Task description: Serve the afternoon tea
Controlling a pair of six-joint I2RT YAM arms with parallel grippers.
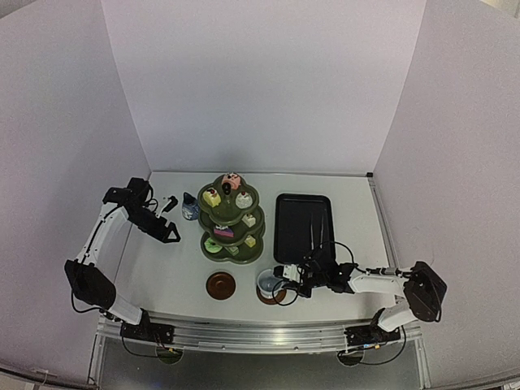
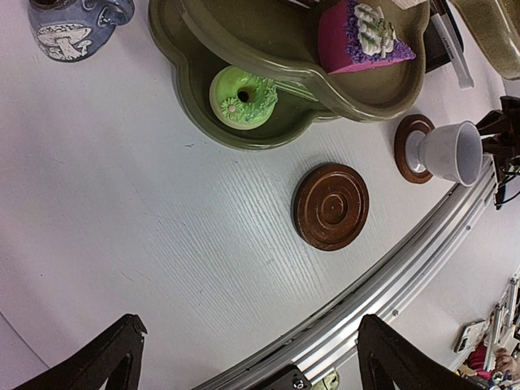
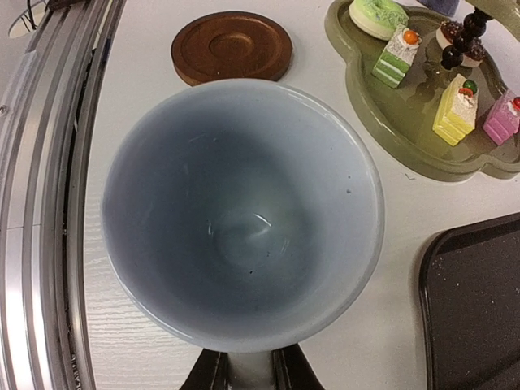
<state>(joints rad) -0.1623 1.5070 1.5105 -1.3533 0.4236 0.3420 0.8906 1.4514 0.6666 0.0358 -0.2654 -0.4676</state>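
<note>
Top external view: dark green stand (image 1: 231, 223) sits mid-counter, three tiers, tiny cakes (image 1: 213, 196) on every tier. The blue-and-white pot (image 1: 190, 208) is just beside the stand on the side toward the counter's left edge, not touching it as far as I can see. A black tray (image 1: 304, 227) lies toward the right edge with metal tongs (image 1: 317, 231) on it.

Near edge: the white mug (image 1: 269, 282) stands upright on one brown coaster (image 1: 272, 296); the second coaster (image 1: 220, 285) sits bare, a little further toward the left edge.

Right pincer (image 1: 286, 280) reaches in low from the right edge side. In the right wrist view its fingers (image 3: 210, 372) sit tight on either side of the mug's handle, so it is clamped on the mug. The mug's inside (image 3: 244, 219) is empty.

Left pincer (image 1: 171, 219) hangs over the left part of the counter beside the pot, jaws wide apart, nothing between them. The left wrist view shows both fingers (image 2: 114, 357) at the frame bottom, with the bare coaster (image 2: 331, 206) ahead. A green ring cake (image 2: 242, 97) sits on the bottom tier, a pink slice (image 2: 357, 36) on the tier above.
</note>
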